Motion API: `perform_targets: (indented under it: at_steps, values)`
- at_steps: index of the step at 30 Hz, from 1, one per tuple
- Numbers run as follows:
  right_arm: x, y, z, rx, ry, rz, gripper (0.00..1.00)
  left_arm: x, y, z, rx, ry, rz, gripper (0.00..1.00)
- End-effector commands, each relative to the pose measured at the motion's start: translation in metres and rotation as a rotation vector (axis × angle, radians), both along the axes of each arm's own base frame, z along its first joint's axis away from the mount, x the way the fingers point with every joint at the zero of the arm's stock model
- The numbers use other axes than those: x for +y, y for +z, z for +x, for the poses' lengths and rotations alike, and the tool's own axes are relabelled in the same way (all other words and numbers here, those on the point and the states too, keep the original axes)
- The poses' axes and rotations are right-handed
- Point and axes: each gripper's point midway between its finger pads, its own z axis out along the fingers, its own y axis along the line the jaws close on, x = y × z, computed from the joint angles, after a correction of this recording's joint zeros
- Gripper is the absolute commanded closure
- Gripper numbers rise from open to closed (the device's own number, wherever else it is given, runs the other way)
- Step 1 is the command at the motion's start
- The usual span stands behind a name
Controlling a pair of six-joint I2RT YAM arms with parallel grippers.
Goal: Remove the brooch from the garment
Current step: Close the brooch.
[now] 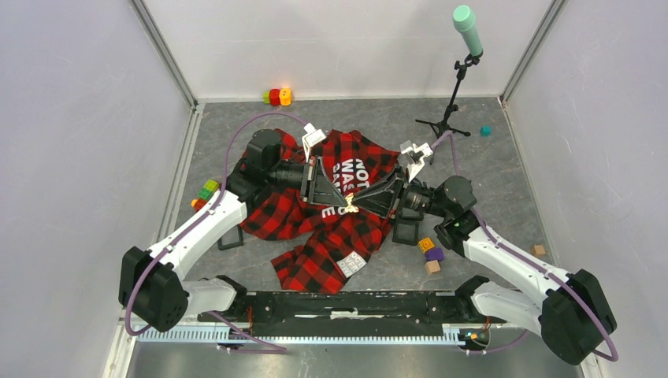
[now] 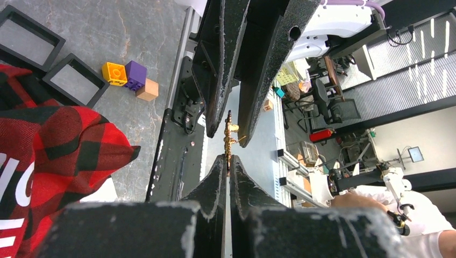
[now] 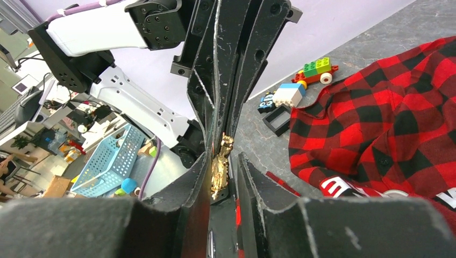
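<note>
The red-and-black check shirt [image 1: 346, 236] lies crumpled on the grey floor, white letters showing near its top. It also shows in the left wrist view [image 2: 59, 145] and the right wrist view [image 3: 387, 118]. The small gold brooch [image 1: 350, 208] hangs between both grippers above the shirt's middle, with no cloth touching it in the wrist views. My left gripper [image 1: 343, 205] [image 2: 229, 159] is shut on one end of the brooch [image 2: 230, 134]. My right gripper [image 1: 359, 206] [image 3: 223, 157] faces it, jaws apart, with the brooch [image 3: 219, 171] in the gap against one finger.
Black square frames [image 1: 406, 230] [image 1: 229, 238] flank the shirt. Toy blocks lie at the left [image 1: 206, 192], the right [image 1: 431, 253] and the back wall [image 1: 276, 96]. A microphone stand [image 1: 449, 110] is at the back right. The arms' base rail [image 1: 354, 303] is in front.
</note>
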Motion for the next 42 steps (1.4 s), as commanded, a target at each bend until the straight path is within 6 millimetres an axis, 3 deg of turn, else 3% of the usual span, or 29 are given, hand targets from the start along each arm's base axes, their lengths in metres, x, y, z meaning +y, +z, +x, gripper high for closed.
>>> perform_targets:
  at_steps: [1,17,24,28,34,36,40,42]
  values:
    - [0.001,0.009,0.009,-0.024,-0.041,0.004,0.71,0.0,0.019,-0.003,-0.09,-0.016,-0.035,0.98]
    - [-0.005,-0.012,0.033,0.026,-0.177,-0.092,0.77,0.002,0.021,-0.005,-0.101,-0.011,-0.035,0.98]
    - [-0.005,-0.015,0.034,0.034,-0.183,-0.104,0.79,0.002,0.02,-0.005,-0.101,-0.009,-0.032,0.98]
    - [-0.008,-0.012,0.033,0.013,-0.195,-0.099,0.7,0.003,0.015,-0.001,-0.105,0.016,-0.005,0.98]
    - [-0.017,-0.011,0.035,-0.011,-0.251,-0.101,0.69,0.005,0.004,0.006,-0.112,0.064,0.055,0.98]
    - [-0.019,-0.011,0.036,-0.015,-0.27,-0.102,0.6,0.006,0.0,0.01,-0.115,0.087,0.08,0.98]
    - [-0.03,-0.011,0.045,0.003,-0.358,-0.106,0.4,0.019,-0.029,0.043,-0.203,0.279,0.263,0.98]
    - [-0.041,-0.015,0.058,0.108,-0.467,-0.108,0.36,0.027,-0.038,0.063,-0.395,0.401,0.349,0.98]
